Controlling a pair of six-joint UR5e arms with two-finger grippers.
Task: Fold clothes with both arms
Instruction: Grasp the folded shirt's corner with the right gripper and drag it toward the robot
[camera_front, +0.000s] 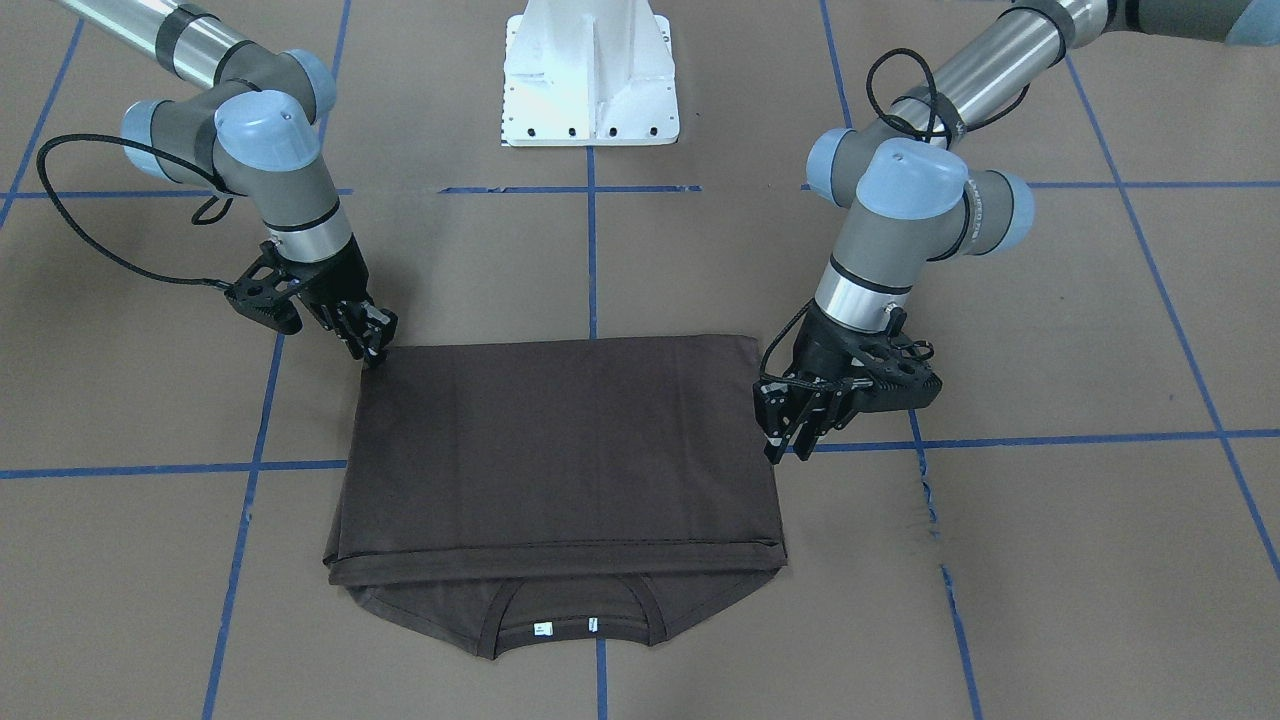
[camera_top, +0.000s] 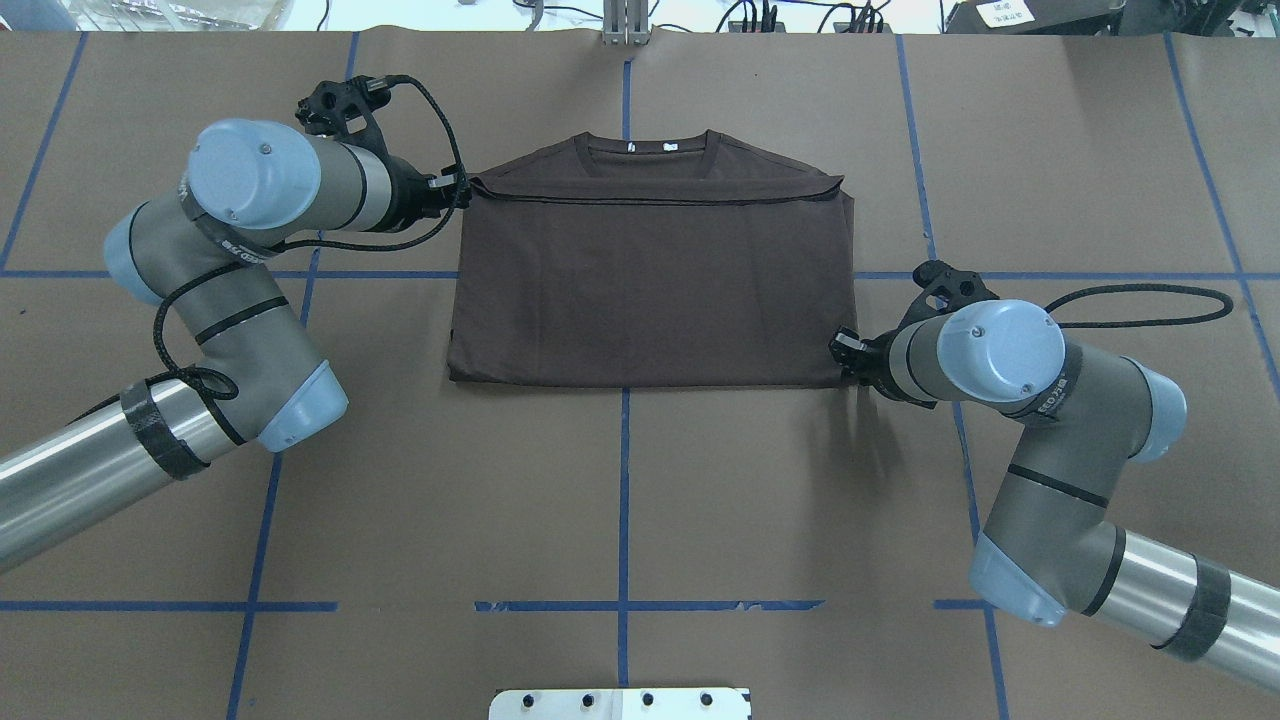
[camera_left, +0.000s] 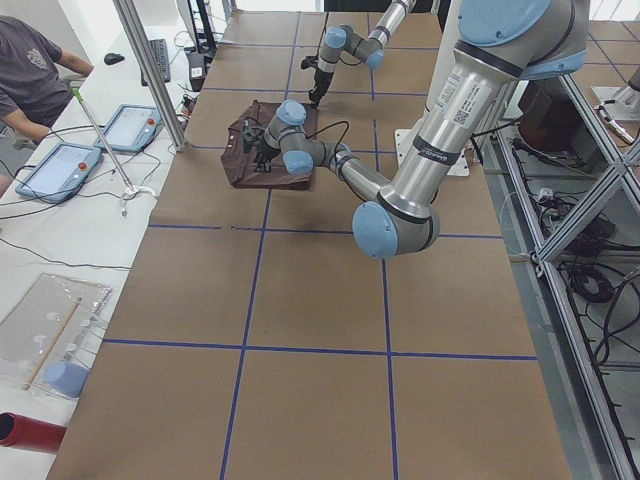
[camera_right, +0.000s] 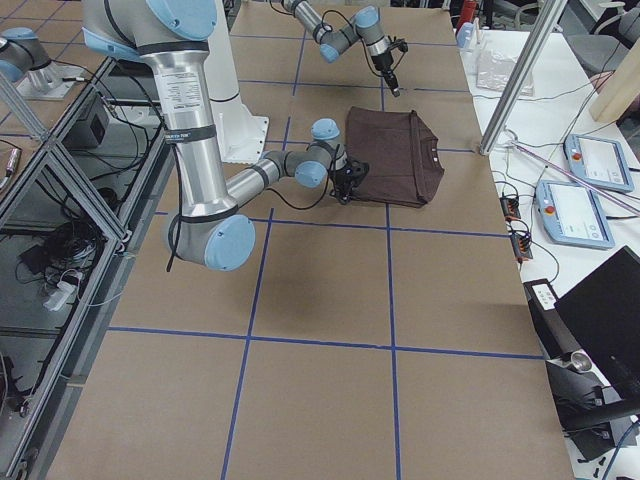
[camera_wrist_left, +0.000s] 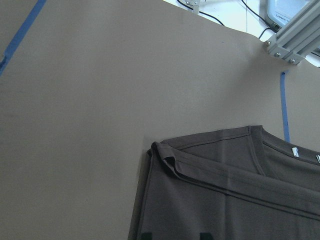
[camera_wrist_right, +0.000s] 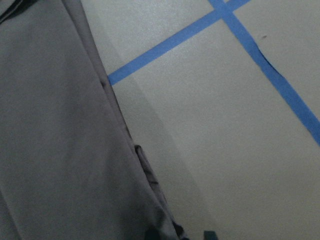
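Flanking one folded T-shirt (camera_front: 560, 450), one left claw (camera_front: 786, 448), one right claw (camera_front: 372, 354)

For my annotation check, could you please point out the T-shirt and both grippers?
T-shirt (camera_top: 650, 290): overhead view, folded top layer.
left gripper (camera_front: 790, 448): front-facing view, between fingertips.
right gripper (camera_front: 372, 355): front-facing view, between fingertips.

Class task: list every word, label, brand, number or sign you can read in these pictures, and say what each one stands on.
No text here can be read with certainty.
White neck tags inside the T-shirt collar: too small to read.
Dark lettering on the left arm: blurred.
Dark lettering on the right arm: blurred.
White label beyond the table's far edge: too small to read.
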